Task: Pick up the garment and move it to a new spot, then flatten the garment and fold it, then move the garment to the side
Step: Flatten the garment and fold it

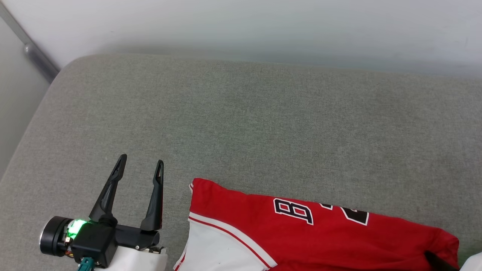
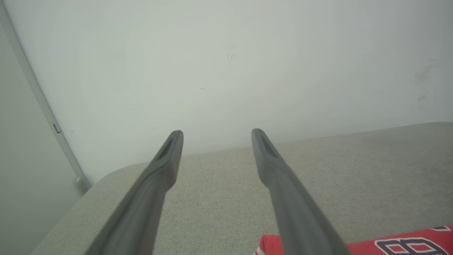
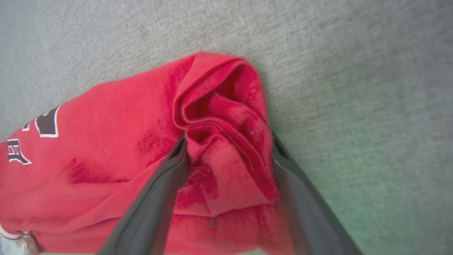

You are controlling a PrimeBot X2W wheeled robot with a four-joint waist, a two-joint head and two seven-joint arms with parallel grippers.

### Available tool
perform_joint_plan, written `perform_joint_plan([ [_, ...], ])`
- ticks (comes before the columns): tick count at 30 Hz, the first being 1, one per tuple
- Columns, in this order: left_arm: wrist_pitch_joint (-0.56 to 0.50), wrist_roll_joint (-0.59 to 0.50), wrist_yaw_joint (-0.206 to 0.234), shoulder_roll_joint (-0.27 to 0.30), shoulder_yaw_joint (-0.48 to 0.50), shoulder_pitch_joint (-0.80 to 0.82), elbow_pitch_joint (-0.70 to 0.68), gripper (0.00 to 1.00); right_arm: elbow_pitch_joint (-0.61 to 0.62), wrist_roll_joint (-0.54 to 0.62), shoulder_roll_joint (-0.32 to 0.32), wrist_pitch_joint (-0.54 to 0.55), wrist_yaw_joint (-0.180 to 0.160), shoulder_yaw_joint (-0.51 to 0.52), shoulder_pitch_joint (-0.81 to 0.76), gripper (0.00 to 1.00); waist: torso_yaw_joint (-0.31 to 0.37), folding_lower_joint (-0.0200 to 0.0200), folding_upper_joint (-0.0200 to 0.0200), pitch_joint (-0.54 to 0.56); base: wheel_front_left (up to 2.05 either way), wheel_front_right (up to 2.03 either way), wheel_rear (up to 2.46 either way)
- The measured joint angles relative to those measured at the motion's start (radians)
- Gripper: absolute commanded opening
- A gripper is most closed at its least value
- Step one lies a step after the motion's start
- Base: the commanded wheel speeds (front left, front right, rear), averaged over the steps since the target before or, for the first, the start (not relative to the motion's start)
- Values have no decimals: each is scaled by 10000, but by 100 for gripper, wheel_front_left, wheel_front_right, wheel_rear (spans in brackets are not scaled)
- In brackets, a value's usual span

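the garment (image 1: 320,237) lies on the grey cushion (image 1: 241,113), at the near edge of the head view and right of centre. its long axis runs across the robot from left to right. the end with the white sleeve and striped trim points to the robot's left, the red end to its right, and black-and-white lettering shows on top.

the right hand (image 3: 228,138) is the one at the cloth. in its wrist view its two fingers (image 3: 155,198) stand wide, one on each side of a bunched red fold at the garment's right end. the fold sits between them, and from the gap i judge it is not yet pinched. in the head view one dark finger (image 1: 436,260) shows at that same corner.

the left hand (image 1: 141,159) hovers over bare cushion just to the left of the garment's left edge, apart from it, wide and empty, fingers pointing away from the robot. in its own wrist view the red corner shows low and to the right of its fingers (image 2: 283,184).

so the pick-up turns on the right hand closing where it stands. the left would have to shift to its right to reach the sleeve end.
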State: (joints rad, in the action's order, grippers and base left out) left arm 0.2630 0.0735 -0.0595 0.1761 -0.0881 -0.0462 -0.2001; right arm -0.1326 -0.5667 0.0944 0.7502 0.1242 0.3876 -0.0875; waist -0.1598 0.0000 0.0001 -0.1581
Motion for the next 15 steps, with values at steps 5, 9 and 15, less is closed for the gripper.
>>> perform_joint_plan([
  [5, 0, -81, -125, -184, 171, -6, 29, 100, -29, 121, -115, -387, 52, -188, -38, 0, 26, 0, 0, 79, 0, 0, 0],
  [9, 0, -111, -217, -263, 313, -90, 56, 100, 13, 119, -84, -537, 56, -144, -54, 0, 89, 1, 0, 169, 0, 0, 0],
  [15, 0, -196, -343, -364, 451, -115, 84, 100, -90, 228, 685, -619, 77, 466, -58, 0, 221, 1, 0, 258, 0, 0, 0],
])
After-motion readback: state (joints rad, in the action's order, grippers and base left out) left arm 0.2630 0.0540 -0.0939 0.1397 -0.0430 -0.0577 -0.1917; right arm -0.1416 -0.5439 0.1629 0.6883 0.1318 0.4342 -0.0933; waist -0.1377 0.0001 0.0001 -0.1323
